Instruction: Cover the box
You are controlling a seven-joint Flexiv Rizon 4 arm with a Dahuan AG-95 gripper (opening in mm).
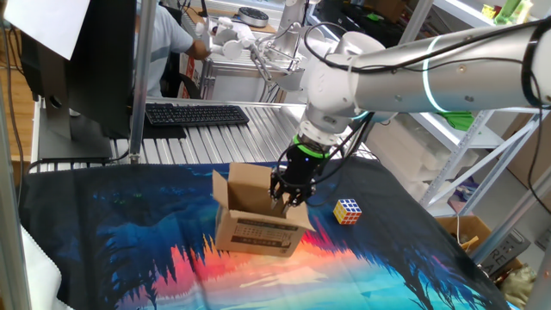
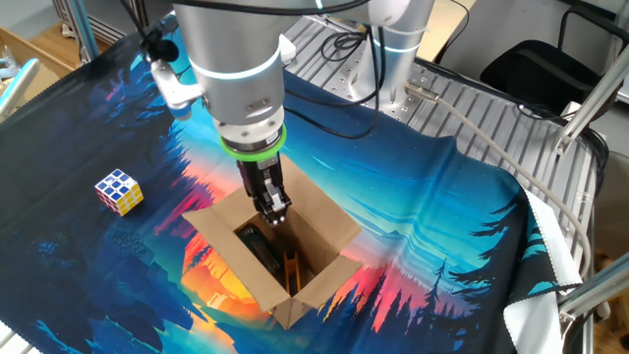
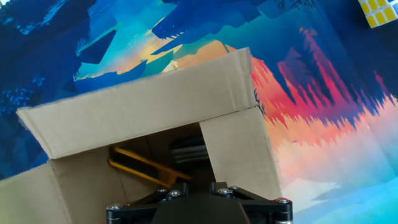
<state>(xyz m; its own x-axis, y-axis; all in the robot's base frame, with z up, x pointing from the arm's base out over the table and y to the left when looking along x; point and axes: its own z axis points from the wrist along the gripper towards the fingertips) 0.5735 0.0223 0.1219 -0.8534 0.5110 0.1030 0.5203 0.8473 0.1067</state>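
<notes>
While the cardboard box point(image 2: 280, 251) sits at the centre of the other fixed view with its flaps spread, the gripper point(image 2: 272, 209) reaches down into the opening. Its fingers look drawn close together, but whether they hold anything cannot be told from any view. In one fixed view the gripper point(image 1: 288, 195) sits at the right-hand top edge of the box point(image 1: 258, 215), beside a flap standing upright at the left; the placement suggests the arm is reaching into the open box.

From the hand view, the box point(image 3: 143, 112) fills the lower centre of the frame, one flap stretching across the middle and another angled down at the right. Inside, a yellow-handled tool point(image 3: 140, 169) and a dark object lie on the bottom, low enough that they should not block the flaps.

A Rubik's cube point(image 2: 119, 191) rests on the printed cloth point(image 2: 442, 197) at the left of the other fixed view, well apart from the box. No flap is folded shut yet, so the covering appears barely begun.
</notes>
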